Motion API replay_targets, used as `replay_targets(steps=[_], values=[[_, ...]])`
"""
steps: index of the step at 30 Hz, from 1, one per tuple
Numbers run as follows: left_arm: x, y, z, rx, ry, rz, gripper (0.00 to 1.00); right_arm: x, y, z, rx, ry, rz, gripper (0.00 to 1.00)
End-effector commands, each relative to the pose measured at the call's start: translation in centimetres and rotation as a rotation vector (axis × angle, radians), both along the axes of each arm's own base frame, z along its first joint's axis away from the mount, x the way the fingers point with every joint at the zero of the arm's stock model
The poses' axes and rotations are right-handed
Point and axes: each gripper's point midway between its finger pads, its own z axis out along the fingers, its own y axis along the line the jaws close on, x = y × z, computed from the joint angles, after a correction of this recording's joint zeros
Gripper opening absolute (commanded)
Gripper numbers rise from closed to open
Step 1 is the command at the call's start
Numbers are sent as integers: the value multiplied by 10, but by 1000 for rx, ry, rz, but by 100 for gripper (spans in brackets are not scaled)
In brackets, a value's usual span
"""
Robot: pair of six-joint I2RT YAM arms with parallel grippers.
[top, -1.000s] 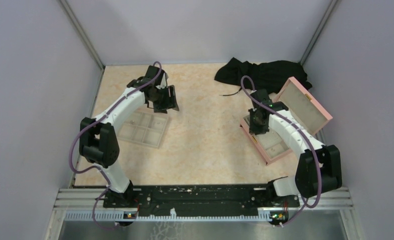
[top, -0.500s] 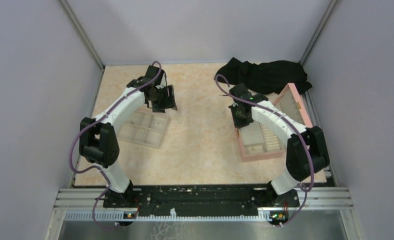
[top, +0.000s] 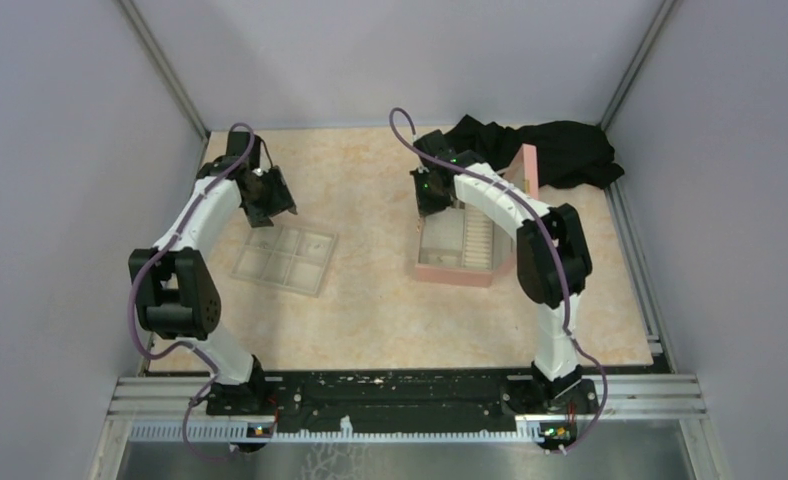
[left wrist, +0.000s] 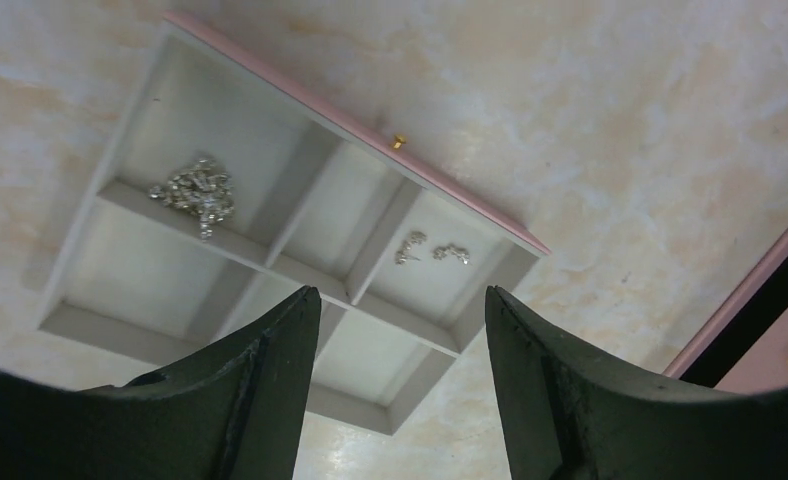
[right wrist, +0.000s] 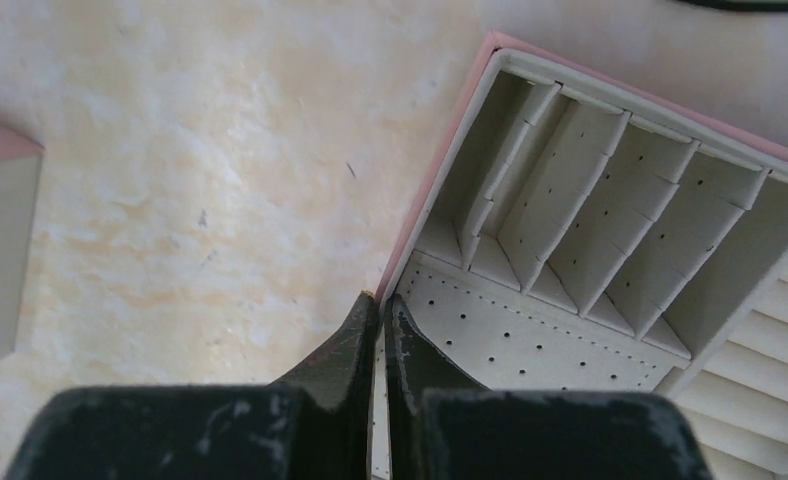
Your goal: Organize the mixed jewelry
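Observation:
The mixed jewelry lies in the six-compartment tray [left wrist: 270,262]: a silvery cluster [left wrist: 192,190] in one cell and two tiny pieces [left wrist: 430,248] in another. In the top view the tray [top: 315,275] sits left of centre. My left gripper [left wrist: 400,295] is open and empty above the tray's far edge; it also shows in the top view [top: 268,196] at the tray's far left corner. My right gripper [right wrist: 382,300] is shut on the left wall of the open pink box [right wrist: 440,180]. In the top view it [top: 432,192] holds the box [top: 440,272] at its far left corner.
The box's lid [top: 526,168] stands upright on its right side. A black cloth [top: 555,145] lies at the back right. The tray has a pink front edge with a small gold knob [left wrist: 397,142]. Grey walls close in the table left, back and right.
My right arm has dragged the pink box leftward from the right side to the table's middle, turning it. My left gripper has moved left along the tray's far edge.

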Motion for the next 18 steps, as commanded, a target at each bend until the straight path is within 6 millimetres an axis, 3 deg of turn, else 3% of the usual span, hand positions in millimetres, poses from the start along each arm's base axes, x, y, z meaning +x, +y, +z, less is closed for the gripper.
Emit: replay_targets(steps=[1,3,6,8,12,18], values=[[-8,24,5,65,11,62,68,38,50,38,135,-127,39,0],[-10,29,5,74,21,77,68,39,55,45,139,-132,46,1],[-8,24,3,50,15,56,68,38,57,68,160,-168,55,27],[-4,20,-2,38,11,37,68,34,55,83,175,-188,59,34],[9,19,-16,34,35,49,68,20,48,104,195,-215,69,38],[18,-22,-28,36,73,-80,68,-7,23,117,181,-236,48,39]])
